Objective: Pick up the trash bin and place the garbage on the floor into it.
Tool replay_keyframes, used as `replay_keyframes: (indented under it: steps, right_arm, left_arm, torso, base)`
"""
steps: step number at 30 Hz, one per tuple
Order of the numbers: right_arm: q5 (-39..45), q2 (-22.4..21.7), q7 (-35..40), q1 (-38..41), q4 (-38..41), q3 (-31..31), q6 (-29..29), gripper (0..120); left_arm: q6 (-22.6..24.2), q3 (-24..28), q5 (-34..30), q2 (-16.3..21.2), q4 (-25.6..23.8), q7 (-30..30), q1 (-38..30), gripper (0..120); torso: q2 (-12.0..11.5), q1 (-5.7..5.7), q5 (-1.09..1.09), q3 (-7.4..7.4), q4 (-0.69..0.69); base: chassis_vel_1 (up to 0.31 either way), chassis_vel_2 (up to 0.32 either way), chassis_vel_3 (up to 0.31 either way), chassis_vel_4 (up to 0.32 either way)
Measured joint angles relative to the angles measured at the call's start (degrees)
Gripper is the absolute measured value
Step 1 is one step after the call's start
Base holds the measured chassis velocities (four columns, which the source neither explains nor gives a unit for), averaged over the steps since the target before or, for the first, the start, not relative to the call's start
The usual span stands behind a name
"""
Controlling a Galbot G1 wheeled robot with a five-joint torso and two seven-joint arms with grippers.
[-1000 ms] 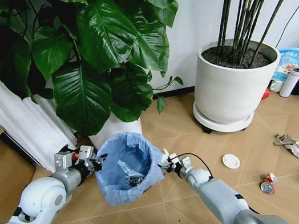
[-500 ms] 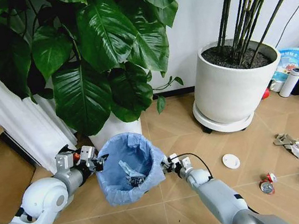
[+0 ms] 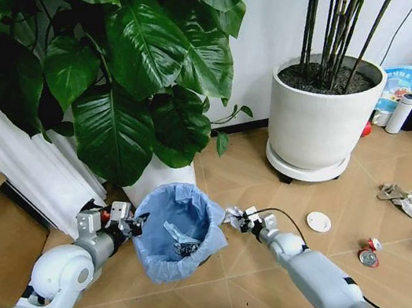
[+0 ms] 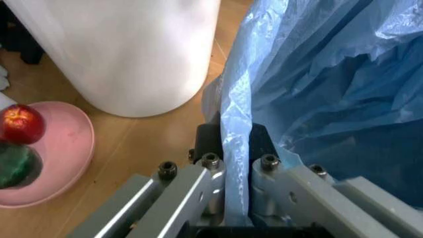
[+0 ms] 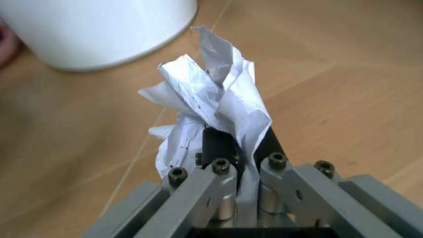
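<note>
Wooden floor lies under everything, and at lower centre my left gripper (image 4: pixel 235 198) is clamped on the trash bin (image 3: pixel 178 231) liner while my right gripper (image 5: pixel 244 191), beside it, pinches a crumpled tissue (image 5: pixel 211 104), which may slip.

Landmark: trash bin (image 3: pixel 178 229), on the floor in front of the leafy plant's pot (image 3: pixel 159 180). Left gripper (image 3: pixel 130 221) at the bin's left rim, clamped on the bag edge. Right gripper (image 3: pixel 237 218) just right of the bin, pinching a crumpled tissue (image 5: pixel 211 106). Further right of the bin: round lid (image 3: pixel 318 221), crushed can (image 3: pixel 366 253), wrappers (image 3: pixel 406 204). Large pot (image 3: pixel 317 116) behind and right.
</note>
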Motion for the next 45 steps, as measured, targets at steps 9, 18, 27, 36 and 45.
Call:
replay_keyframes:
  steps: [9, 18, 27, 36, 45]
  right_arm:
    - [5.5, -8.2, 0.7, -6.2, 21.1, 3.8, 0.0, 0]
    - [12.2, -18.0, 1.3, -8.2, 38.8, 5.9, -1.2, 0]
    - [17.0, -23.1, 3.9, -6.5, 52.3, 0.3, -3.5, 0]
    - [18.5, -23.3, 5.4, -2.5, 56.0, -12.4, -4.5, 0]
    - [17.0, -23.2, 5.3, 1.6, 51.0, -21.0, -4.5, 0]
  left_arm:
    - [-0.5, 0.9, 0.0, 0.1, 1.9, 0.9, -0.5, 0]
    - [-0.3, 3.3, -0.3, 0.1, 4.9, 1.9, -3.0, 0]
    - [0.6, 7.9, 0.0, -2.2, 8.0, 2.1, -7.5, 0]
    - [1.1, 13.4, 0.3, -3.5, 10.8, 1.9, -12.4, 0]
    - [1.1, 14.8, 0.0, -4.8, 11.4, 1.5, -14.3, 0]
  torso:
    - [0.0, 0.00, 0.01, -0.01, 0.01]
    - [0.0, 0.00, -0.02, -0.01, 0.00]
    - [0.0, 0.00, 0.00, 0.00, 0.01]
    - [0.0, 0.00, 0.00, 0.00, 0.02]
    - [0.0, 0.00, -0.01, 0.00, 0.01]
  base:
    - [0.000, 0.000, 0.000, 0.000]
    - [0.000, 0.000, 0.000, 0.000]
    - [0.000, 0.000, 0.000, 0.000]
    - [0.000, 0.000, 0.000, 0.000]
    - [0.000, 0.000, 0.000, 0.000]
